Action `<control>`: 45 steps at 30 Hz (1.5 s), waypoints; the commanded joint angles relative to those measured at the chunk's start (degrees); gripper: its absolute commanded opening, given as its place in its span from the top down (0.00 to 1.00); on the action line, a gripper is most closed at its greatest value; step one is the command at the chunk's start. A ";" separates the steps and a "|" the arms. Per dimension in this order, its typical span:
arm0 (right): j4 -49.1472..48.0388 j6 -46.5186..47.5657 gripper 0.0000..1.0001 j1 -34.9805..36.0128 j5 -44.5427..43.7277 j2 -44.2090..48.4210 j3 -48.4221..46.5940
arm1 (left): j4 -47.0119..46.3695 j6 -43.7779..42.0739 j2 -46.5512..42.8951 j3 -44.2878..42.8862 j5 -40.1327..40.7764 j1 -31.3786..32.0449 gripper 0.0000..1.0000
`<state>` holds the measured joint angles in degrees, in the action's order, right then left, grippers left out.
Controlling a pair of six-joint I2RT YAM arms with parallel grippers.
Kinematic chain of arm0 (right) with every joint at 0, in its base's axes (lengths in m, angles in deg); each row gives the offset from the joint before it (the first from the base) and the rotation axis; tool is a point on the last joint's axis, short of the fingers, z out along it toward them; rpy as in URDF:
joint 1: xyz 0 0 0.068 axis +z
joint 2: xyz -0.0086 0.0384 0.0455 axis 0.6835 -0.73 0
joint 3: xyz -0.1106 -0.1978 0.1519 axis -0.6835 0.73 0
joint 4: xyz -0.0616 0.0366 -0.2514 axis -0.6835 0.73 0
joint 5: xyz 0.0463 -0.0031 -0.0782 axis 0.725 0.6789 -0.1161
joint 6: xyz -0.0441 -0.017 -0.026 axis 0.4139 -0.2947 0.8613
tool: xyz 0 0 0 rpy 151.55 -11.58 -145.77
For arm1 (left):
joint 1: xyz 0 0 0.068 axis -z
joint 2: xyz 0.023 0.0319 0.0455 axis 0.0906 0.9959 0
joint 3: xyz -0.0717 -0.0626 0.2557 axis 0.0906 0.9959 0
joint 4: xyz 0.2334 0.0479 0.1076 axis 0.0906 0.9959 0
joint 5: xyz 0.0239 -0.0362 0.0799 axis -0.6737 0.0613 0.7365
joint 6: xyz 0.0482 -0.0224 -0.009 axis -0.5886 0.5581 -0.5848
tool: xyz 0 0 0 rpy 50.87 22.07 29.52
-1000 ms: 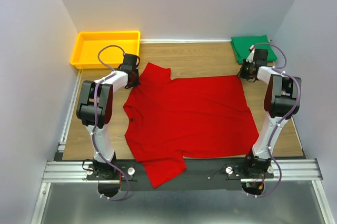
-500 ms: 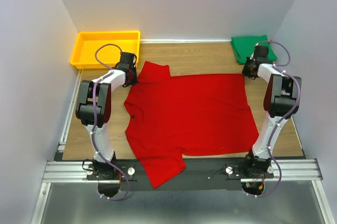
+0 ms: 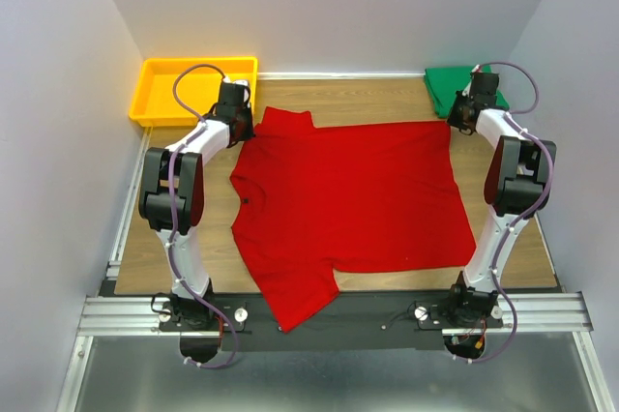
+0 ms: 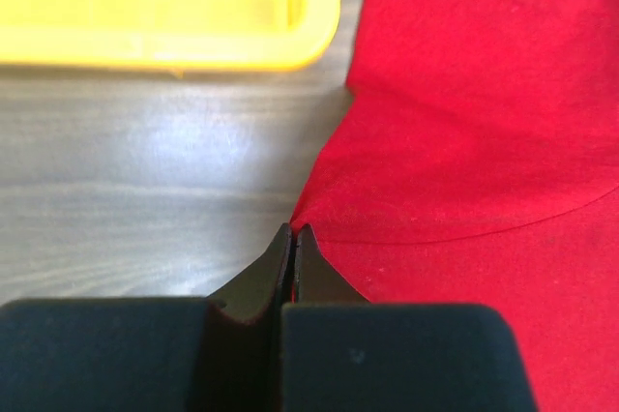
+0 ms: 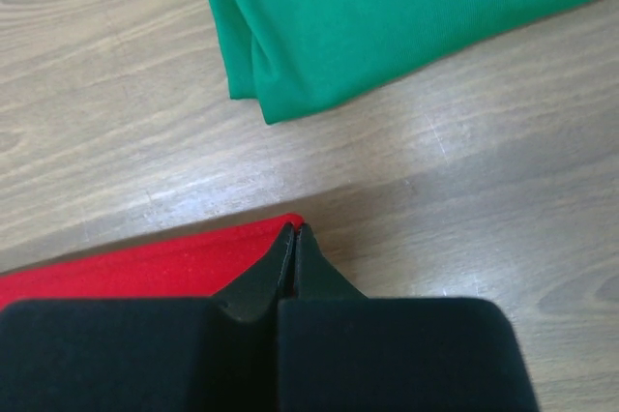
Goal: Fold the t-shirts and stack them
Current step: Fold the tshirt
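Observation:
The red t-shirt [image 3: 348, 199] lies spread flat on the wooden table, collar to the left, one sleeve hanging over the front edge. My left gripper [image 3: 244, 130] is shut on the red t-shirt [image 4: 464, 141] at its far left edge by the sleeve. My right gripper [image 3: 455, 122] is shut on the red t-shirt's far right corner [image 5: 145, 262]. The green t-shirt [image 3: 460, 89] lies folded at the back right and shows in the right wrist view [image 5: 387, 15] just beyond the fingertips.
A yellow plastic tray [image 3: 150, 93] stands at the back left, its rim close to the left gripper in the left wrist view [image 4: 164, 44]. White walls close in the table on three sides.
Both grippers have moved toward the back of the table, dragging the red t-shirt's far edge with them. The whole shirt has slid backward and its far edge is straighter.

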<state>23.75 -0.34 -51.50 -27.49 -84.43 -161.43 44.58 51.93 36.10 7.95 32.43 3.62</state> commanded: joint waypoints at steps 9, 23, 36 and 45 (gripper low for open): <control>0.80 0.64 0.99 -0.94 -0.35 5.22 0.55 | -1.39 -2.88 -5.50 0.47 -0.51 -0.91 1.00; 1.06 -1.38 0.99 -0.94 -1.49 16.03 13.64 | 0.28 -1.65 -11.48 8.64 -0.42 -0.82 1.00; 1.24 -2.53 0.99 -1.11 -5.79 22.71 22.52 | 0.89 -0.60 -15.79 16.73 0.29 -0.73 1.00; 1.59 -4.63 0.99 -1.11 -8.87 24.29 24.81 | 1.07 0.28 -18.69 19.89 0.73 -0.65 1.00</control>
<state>24.91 -3.68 -51.85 -32.00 -61.70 -138.05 44.87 52.11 19.66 26.81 31.99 3.49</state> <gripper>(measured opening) 0.011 0.009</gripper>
